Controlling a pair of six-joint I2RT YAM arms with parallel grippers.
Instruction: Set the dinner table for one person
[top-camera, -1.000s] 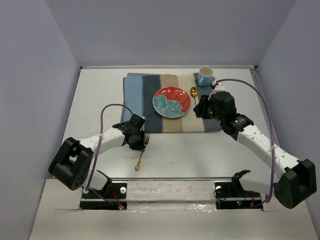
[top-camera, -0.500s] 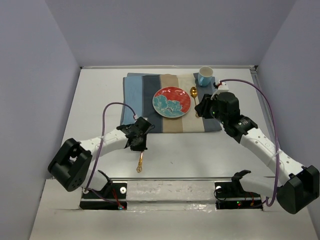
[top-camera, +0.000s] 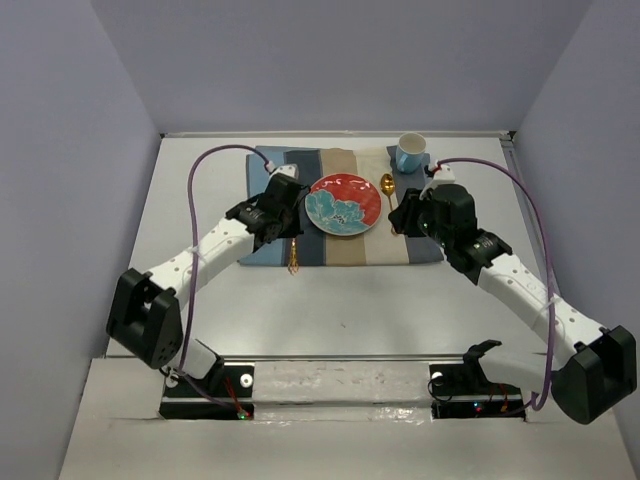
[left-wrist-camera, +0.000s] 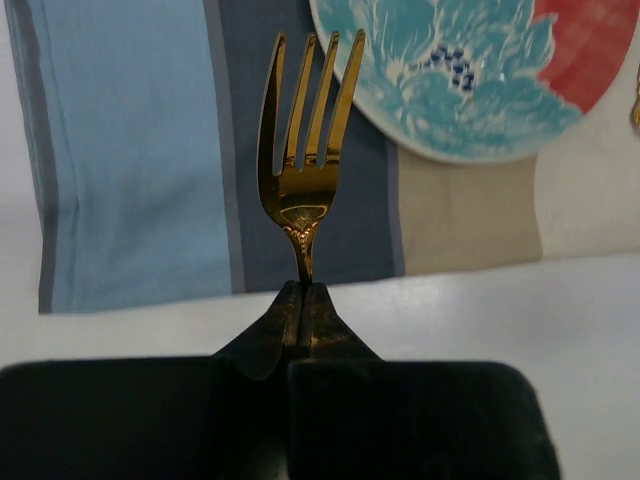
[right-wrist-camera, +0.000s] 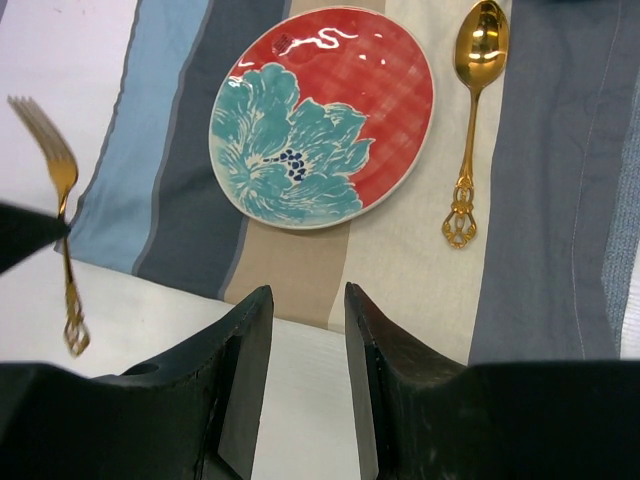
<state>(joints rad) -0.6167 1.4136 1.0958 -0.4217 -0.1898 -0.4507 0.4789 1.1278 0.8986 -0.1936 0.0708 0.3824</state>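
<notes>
Gold metal juts from the pressed-together fingers of the left claw (left-wrist-camera: 301, 300), which is clamped on the neck of the gold fork (left-wrist-camera: 305, 170), just below the tines. The tines point straight ahead of this claw, over the dark grey stripe of the striped placemat (left-wrist-camera: 130, 150). The handle runs back behind the claw, its end showing past the fingers in the top view. Whether the fork touches the cloth cannot be told. Ahead of the left claw and to its right lies the red and teal plate (left-wrist-camera: 470, 70), close beside the tines but apart from them.

The right claw (right-wrist-camera: 305, 300) has its fingers apart with nothing between them. It hangs over the near edge of the placemat. The plate lies straight ahead of it, and a gold spoon (right-wrist-camera: 470, 130) lies ahead and to its right, bowl pointing away, just beside the plate. Further ahead on that side stands a blue and white cup (top-camera: 410, 152) at the placemat's far corner.

The dinner table (top-camera: 350, 310), white and flat, lies beneath both claws and spreads out around the placemat on every side.
</notes>
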